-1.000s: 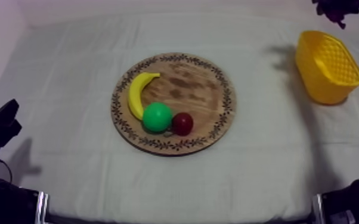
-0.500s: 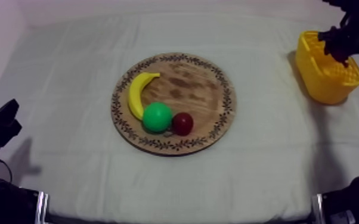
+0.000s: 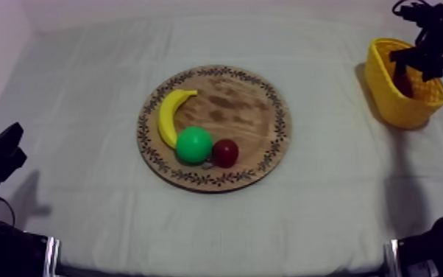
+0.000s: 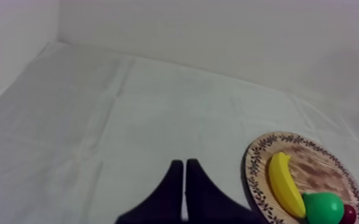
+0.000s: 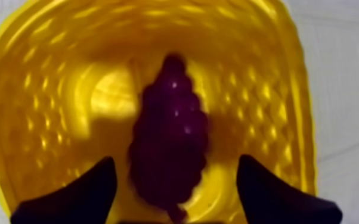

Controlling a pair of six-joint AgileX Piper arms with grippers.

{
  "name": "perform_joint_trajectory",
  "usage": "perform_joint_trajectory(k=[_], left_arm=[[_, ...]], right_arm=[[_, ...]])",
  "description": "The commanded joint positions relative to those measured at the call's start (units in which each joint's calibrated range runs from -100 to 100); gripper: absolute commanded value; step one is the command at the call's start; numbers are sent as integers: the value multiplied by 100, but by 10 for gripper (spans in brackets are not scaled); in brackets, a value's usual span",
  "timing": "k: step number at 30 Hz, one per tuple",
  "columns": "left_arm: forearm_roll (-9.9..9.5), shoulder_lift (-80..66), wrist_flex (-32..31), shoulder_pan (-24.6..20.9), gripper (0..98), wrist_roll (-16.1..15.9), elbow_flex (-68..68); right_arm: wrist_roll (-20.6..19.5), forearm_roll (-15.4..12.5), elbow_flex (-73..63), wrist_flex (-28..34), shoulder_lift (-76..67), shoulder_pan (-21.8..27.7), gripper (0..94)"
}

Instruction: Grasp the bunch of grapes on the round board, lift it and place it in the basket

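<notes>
The dark purple bunch of grapes [image 5: 170, 140] lies on the floor of the yellow basket [image 5: 56, 89], lengthwise between my right gripper's fingers [image 5: 86, 190]. My right gripper [image 5: 176, 164] is open, its fingers wide apart and clear of the grapes. From the top, the right gripper [image 3: 424, 55] hovers over the basket [image 3: 397, 110] at the far right, with the grapes [image 3: 402, 81] dark inside. My left gripper [image 4: 185, 176] is shut on nothing, a narrow wedge over bare cloth; it rests low at the left [image 3: 4, 151].
The round wooden board [image 3: 254, 110] sits mid-table and holds a banana [image 3: 168, 114], a green pear [image 3: 193, 144] and a small red fruit [image 3: 225, 152]. The board [image 4: 313, 161] lies beside my left gripper, with open cloth around it.
My right arm came down from the far right corner with the grapes to over the basket. The grapes now lie inside the basket. The left arm has not moved.
</notes>
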Motion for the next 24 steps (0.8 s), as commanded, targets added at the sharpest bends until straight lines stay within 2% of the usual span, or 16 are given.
perform_joint_trajectory(k=[1,8,13,24], left_arm=[[-2,0,1,0,1,0,-2],[-2,0,1,0,1,0,-2],[-2,0,1,0,1,0,-2],[-2,0,1,0,1,0,-2]], right_arm=[[63,-42,-51,51,37,-4,642],[155,-96,-188,58,-20,9,643],[145,-35,-19,-98,-435,40,623],[-29,163,1222,-763,-1891,-24,466]])
